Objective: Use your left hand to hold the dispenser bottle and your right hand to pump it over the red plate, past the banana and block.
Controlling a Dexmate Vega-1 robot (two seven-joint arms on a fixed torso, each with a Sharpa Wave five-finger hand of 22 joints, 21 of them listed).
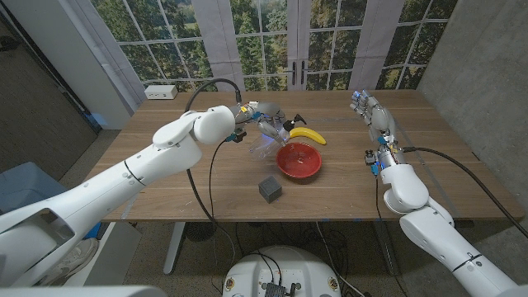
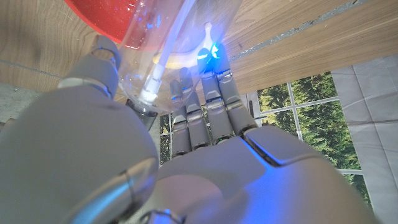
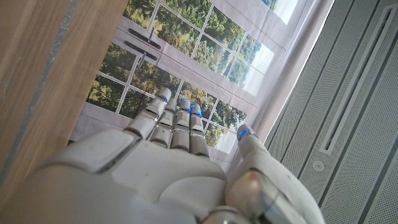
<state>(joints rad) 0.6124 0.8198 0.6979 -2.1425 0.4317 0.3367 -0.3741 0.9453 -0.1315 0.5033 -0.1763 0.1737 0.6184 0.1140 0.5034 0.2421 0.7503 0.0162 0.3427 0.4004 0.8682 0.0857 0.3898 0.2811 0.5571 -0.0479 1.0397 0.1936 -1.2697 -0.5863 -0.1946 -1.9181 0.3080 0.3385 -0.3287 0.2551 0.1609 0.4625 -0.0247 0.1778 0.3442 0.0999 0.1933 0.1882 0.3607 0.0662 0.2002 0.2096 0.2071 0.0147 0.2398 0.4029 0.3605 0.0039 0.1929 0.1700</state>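
Note:
My left hand (image 1: 247,115) grips the clear dispenser bottle (image 1: 268,134) beyond the middle of the table and holds it tilted, its black pump head (image 1: 299,120) toward the banana (image 1: 308,134). The red plate (image 1: 298,160) lies just in front of the banana, and the grey block (image 1: 270,189) sits nearer the front edge. In the left wrist view my fingers (image 2: 205,102) wrap the clear bottle (image 2: 165,43), its inner tube visible, with the red plate (image 2: 99,18) past it. My right hand (image 1: 368,106) is raised over the far right of the table, fingers stretched out and holding nothing, well away from the bottle.
A white power strip (image 1: 160,91) lies at the table's far left corner. Windows stand behind the table. A black cable runs from my left arm across the table (image 1: 165,190). In the right wrist view my right hand (image 3: 168,155) points toward the windows beside the table edge (image 3: 37,74).

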